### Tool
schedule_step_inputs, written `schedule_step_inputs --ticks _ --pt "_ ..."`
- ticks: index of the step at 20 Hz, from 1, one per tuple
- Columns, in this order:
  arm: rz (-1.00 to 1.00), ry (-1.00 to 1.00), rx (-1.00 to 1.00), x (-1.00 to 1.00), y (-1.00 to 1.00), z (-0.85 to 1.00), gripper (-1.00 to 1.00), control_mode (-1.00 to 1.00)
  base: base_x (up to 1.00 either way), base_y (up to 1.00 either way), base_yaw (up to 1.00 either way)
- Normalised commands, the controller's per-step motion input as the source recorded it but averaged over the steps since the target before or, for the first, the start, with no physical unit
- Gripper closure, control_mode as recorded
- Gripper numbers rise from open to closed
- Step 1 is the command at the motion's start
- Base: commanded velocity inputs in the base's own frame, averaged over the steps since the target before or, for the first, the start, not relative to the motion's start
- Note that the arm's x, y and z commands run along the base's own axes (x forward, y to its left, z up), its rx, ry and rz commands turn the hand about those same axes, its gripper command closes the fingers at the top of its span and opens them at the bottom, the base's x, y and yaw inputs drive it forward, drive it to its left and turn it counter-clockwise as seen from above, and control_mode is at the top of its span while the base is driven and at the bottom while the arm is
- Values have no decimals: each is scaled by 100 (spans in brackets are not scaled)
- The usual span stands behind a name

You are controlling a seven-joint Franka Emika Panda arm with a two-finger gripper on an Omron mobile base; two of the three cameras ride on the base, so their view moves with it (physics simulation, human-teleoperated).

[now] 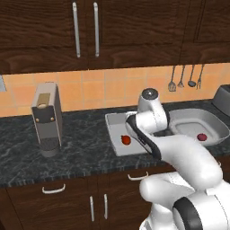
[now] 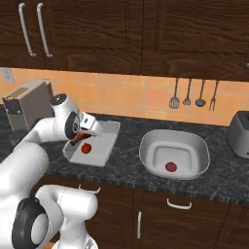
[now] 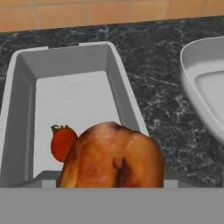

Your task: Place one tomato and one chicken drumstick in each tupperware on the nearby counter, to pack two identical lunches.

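Dark wood cabinets over an orange tiled wall, and below them the long marbled worktop (image 1: pixel 81 148) runs across the kitchen. Going left to right: a boxy grey appliance (image 1: pixel 47 119) stands on the stone, well clear of the action. Next, the rectangular tupperware (image 1: pixel 117 134) sits with its long side running away from the robot, and a tomato (image 1: pixel 126 140) already lies on its floor near the front wall, so that half of the first lunch looks settled. Right above that tub's near end hangs the end effector (image 2: pixel 80 138), pinching a chicken drumstick (image 3: pixel 111 155); the hand view has the brown meat bulging over the front rim, just beside the tomato and not yet resting on the floor. My read: it's held there to line up a drop next to the tomato and complete the pair. The arm folds forward from the base, elbow raised high, forearm angling down and the wrist tipped towards the tub. Further right, the rounded tupperware (image 2: pixel 174 153) waits with its own tomato (image 2: pixel 170 167) near the front edge, no drumstick in it yet. Utensils (image 2: pixel 192 95) hang on the tiles behind it, and a steel toaster (image 2: pixel 240 133) stands at the far right edge.
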Motion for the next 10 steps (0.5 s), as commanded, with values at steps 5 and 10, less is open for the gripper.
schedule_step_inputs --ticks 5,10 --pt "-1 3 2 100 1 -50 100 -100 0 0 0" --pt "0 -1 0 97 1 -42 100 -100 0 0 0"
